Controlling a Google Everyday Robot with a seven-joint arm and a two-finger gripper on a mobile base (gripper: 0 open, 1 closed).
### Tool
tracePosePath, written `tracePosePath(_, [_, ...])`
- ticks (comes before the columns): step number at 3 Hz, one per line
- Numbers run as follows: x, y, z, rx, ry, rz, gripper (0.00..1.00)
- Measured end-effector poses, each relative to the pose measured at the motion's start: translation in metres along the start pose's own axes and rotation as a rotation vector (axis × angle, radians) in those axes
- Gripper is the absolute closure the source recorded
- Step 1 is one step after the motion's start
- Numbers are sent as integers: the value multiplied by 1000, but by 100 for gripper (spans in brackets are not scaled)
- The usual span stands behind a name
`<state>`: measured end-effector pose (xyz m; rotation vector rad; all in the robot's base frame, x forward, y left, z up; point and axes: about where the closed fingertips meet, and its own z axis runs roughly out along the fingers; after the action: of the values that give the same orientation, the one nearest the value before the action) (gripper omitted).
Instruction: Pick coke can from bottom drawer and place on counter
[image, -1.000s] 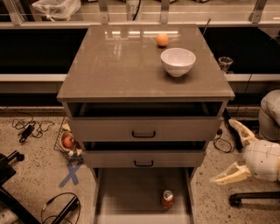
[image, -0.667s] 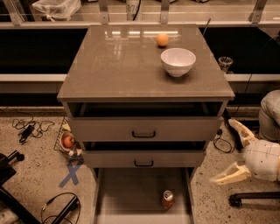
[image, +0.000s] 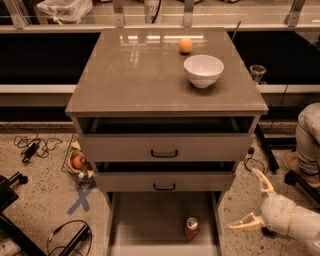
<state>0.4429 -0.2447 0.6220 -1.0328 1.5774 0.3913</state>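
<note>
The can (image: 191, 228) stands upright in the pulled-out bottom drawer (image: 145, 220), toward 5 o'clock of it and close to the right wall. The gripper (image: 243, 200) hangs outside the drawer at about 3 o'clock from the can (over the speckled ground (image: 45, 200)), fingers spread wide and holding nothing. On the bench (image: 130, 75) a white bowl (image: 203, 70) sits toward 2 o'clock, with an orange (image: 185, 45) near it at 11 o'clock.
</note>
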Motion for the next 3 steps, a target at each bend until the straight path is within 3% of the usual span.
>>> tracePosePath(1, [85, 8, 25, 23, -43, 18, 0])
tracePosePath(2, [134, 11, 49, 4, -29, 36, 0])
tracePosePath(3, [187, 34, 83, -50, -37, 108, 0])
